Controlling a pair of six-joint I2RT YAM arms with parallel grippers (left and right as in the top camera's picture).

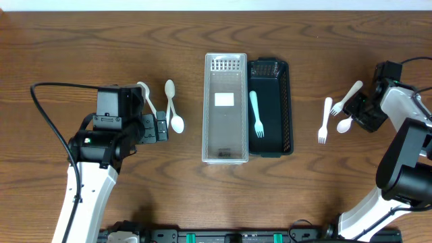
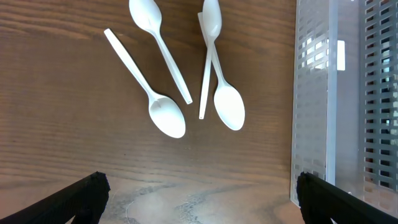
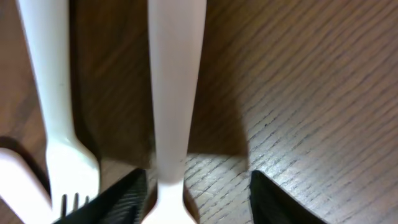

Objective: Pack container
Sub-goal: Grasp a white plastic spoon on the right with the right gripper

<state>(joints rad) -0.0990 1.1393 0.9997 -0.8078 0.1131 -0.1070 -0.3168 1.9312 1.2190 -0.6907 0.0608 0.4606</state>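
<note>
A black slotted container (image 1: 286, 101) holds one pale teal fork (image 1: 256, 113). A clear container (image 1: 225, 138) lies beside it on the left and shows in the left wrist view (image 2: 314, 93). Four white spoons (image 2: 166, 115) lie left of it. My left gripper (image 1: 160, 127) is open and empty just short of the spoons (image 2: 199, 199). White forks (image 1: 325, 120) (image 1: 346, 98) and a white spoon (image 1: 344, 125) lie at the right. My right gripper (image 1: 359, 111) is open, its jaws (image 3: 196, 199) either side of a white utensil handle (image 3: 175, 81), with a fork (image 3: 59, 124) beside it.
A black cable (image 1: 47, 118) loops at the left arm. The right arm's base (image 1: 405, 175) stands at the table's front edge. Bare wood lies in front of the containers.
</note>
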